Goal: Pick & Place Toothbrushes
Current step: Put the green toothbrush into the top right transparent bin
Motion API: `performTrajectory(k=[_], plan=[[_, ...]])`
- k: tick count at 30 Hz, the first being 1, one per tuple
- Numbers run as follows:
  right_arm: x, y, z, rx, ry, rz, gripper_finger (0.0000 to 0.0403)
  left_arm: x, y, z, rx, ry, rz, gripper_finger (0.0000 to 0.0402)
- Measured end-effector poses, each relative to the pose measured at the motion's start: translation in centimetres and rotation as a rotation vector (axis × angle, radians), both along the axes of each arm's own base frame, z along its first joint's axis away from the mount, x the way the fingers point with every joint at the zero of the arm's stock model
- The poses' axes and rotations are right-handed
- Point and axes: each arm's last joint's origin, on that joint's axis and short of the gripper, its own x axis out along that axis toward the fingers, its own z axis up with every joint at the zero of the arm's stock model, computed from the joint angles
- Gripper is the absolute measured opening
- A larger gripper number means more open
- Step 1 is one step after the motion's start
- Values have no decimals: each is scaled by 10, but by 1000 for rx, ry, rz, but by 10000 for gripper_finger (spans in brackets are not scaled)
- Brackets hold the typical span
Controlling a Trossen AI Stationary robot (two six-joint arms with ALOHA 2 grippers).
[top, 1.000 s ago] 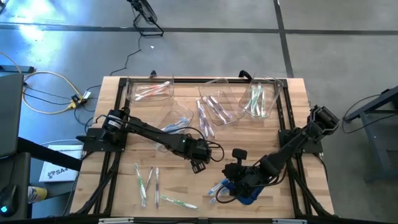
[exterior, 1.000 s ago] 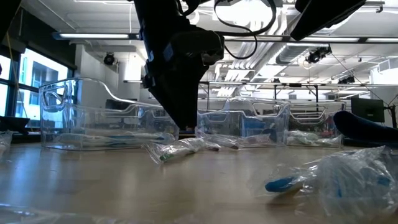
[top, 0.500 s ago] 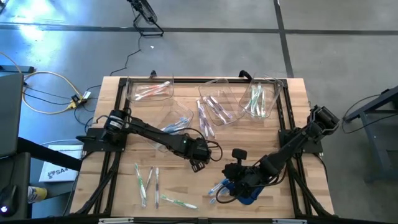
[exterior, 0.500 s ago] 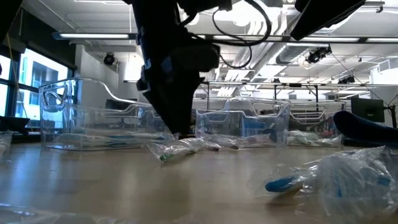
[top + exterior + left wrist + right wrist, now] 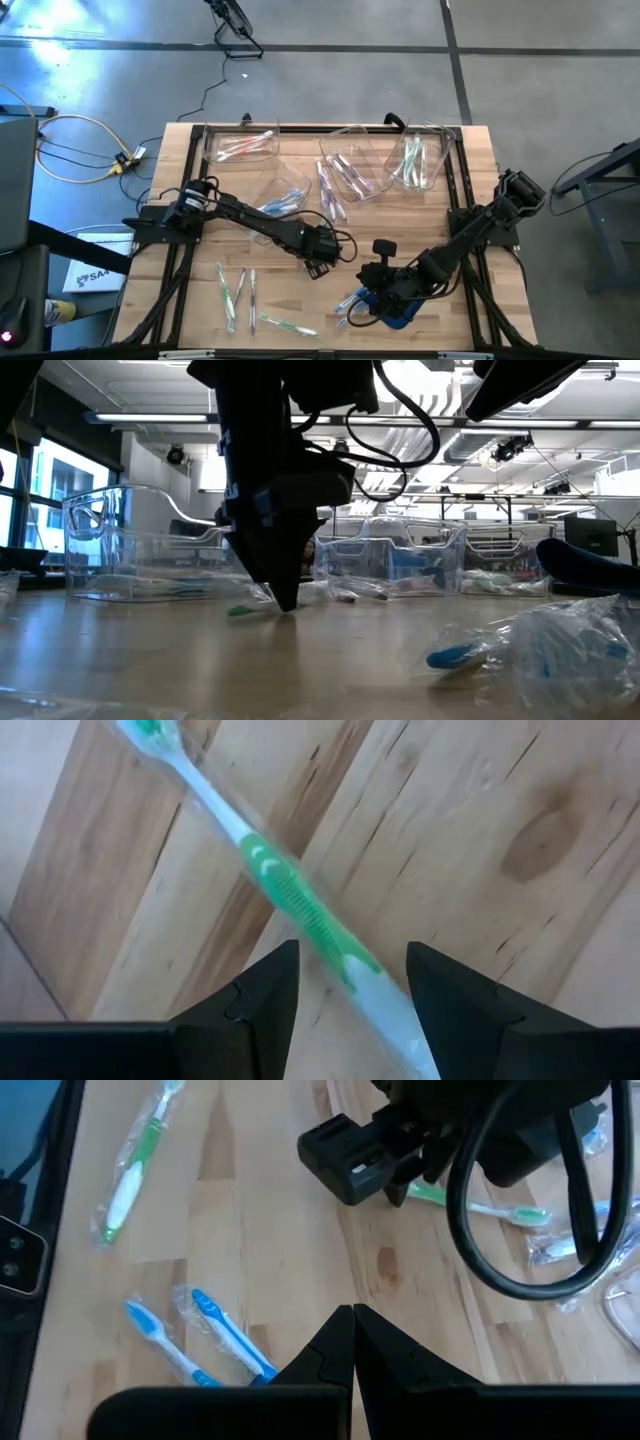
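The left gripper (image 5: pixel 345 982) stands released, its fingers straddling a wrapped green toothbrush (image 5: pixel 290 905) lying on the table (image 5: pixel 300 300) mid-board; the handle's end runs out of frame. The right gripper (image 5: pixel 352 1320), clenched, holds nothing visible. The letters "SA" are readable on the white box.

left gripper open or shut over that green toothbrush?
Open. In the left wrist view the left gripper has its two fingers spread apart, straddling the green toothbrush, which lies flat on the wooden table, ungripped.

The wooden table (image 5: pixel 200 310) carries clear bins (image 5: pixel 240 146) along its far edge. Toothbrushes (image 5: pixel 240 295) lie near the front edge.
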Motion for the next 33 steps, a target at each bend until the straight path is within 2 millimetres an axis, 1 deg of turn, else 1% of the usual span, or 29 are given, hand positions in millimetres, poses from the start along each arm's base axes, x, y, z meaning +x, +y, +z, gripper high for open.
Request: performTrajectory(k=[5, 14, 17, 20, 28, 33], plan=[[1, 1, 1, 5, -8, 1, 2, -2, 1, -1, 6, 25, -1, 180], [1, 1, 1, 9, -11, -1, 2, -1, 1, 0, 37, 15, -21, 180], [1, 1, 1, 8, -12, 0, 3, -1, 1, 0, 39, 11, -21, 172], [1, 1, 1, 6, -13, -1, 3, -1, 1, 0, 38, 10, -23, 151], [1, 1, 1, 6, -13, -1, 3, -1, 1, 0, 36, 11, -24, 75], [1, 1, 1, 6, -13, -1, 3, -1, 0, 0, 17, 17, -53, 40]])
